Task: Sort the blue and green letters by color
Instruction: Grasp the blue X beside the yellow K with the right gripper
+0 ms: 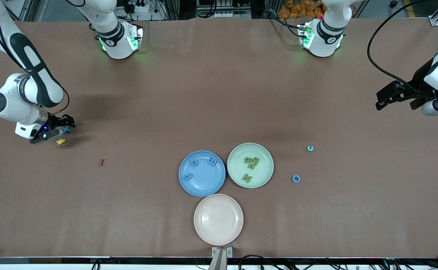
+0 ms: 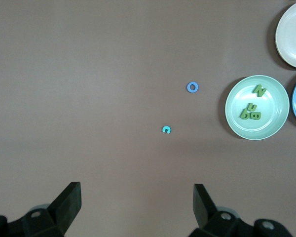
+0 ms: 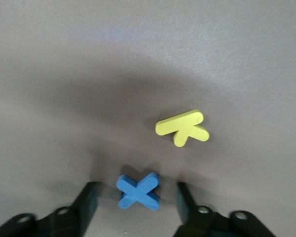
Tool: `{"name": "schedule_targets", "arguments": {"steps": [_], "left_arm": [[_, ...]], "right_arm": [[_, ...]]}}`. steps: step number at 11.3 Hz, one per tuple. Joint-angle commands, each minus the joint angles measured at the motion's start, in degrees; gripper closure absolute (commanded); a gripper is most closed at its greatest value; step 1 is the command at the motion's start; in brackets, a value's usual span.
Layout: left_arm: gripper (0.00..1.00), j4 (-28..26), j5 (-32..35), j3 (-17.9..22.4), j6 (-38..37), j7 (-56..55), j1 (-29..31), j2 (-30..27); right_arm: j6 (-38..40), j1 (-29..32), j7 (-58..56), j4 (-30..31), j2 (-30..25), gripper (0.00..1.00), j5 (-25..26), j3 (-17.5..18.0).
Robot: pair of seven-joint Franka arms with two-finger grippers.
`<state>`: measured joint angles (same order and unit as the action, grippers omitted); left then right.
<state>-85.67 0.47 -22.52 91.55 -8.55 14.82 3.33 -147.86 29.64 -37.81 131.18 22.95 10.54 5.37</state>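
Note:
A blue letter X [image 3: 138, 191] lies on the table between the open fingers of my right gripper [image 3: 137, 200], low over the right arm's end of the table [image 1: 62, 127]. The X also shows in the front view [image 1: 66, 130]. Three blue letters [image 1: 193, 163] lie on the blue plate [image 1: 204, 184]. Olive green letters [image 1: 252, 162] lie on the green plate [image 1: 266, 170]. A blue letter O [image 1: 296, 179] and a light teal C [image 1: 310, 148] lie loose beside the green plate toward the left arm's end. My left gripper [image 1: 395, 99] is open and empty, held high over that end [image 2: 137, 202].
A yellow letter [image 1: 60, 141] lies just beside the blue X, nearer to the front camera [image 3: 182, 127]. A red letter [image 1: 101, 162] lies between it and the plates. A pale pink plate [image 1: 218, 240] holds nothing and sits nearest the front camera.

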Motion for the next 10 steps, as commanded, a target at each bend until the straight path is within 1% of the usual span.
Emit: {"name": "schedule_targets", "arguments": {"steps": [1, 4, 6, 7, 8, 9, 10], "left_arm": [[0.0, 0.0, -1.3, 0.0, -0.8, 1.4, 0.5, -0.3], [0.0, -0.1, -1.3, 0.0, -0.7, 1.4, 0.5, 0.0], [0.0, -0.1, -1.3, 0.0, -0.8, 1.4, 0.5, 0.0], [0.0, -0.1, -1.3, 0.0, -0.8, 1.4, 0.5, 0.0], [0.0, -0.1, -1.3, 0.1, -0.7, 1.4, 0.5, 0.0], [0.0, -0.1, -1.3, 0.1, -0.8, 1.4, 0.5, 0.0], [0.0, -0.1, -1.3, 0.0, -0.8, 1.4, 0.5, 0.1]], "right_arm": [[-0.4, 0.9, -0.2, 0.7, -0.4, 1.0, 0.2, 0.6], [0.2, 0.7, -0.4, 0.3, -0.4, 1.0, 0.2, 0.7], [1.1, 0.0, 0.4, -0.7, -0.5, 1.0, -0.2, 1.8], [1.6, -0.5, 0.6, -1.6, -0.5, 1.0, -0.5, 3.9], [2.2, -0.8, 1.8, -2.6, -0.5, 1.0, -3.0, 6.7], [4.1, -1.1, 2.6, -3.8, -0.5, 1.0, -6.5, 10.5], [7.8, -1.1, 2.8, -6.5, -0.5, 1.0, -10.5, 13.8]]}}
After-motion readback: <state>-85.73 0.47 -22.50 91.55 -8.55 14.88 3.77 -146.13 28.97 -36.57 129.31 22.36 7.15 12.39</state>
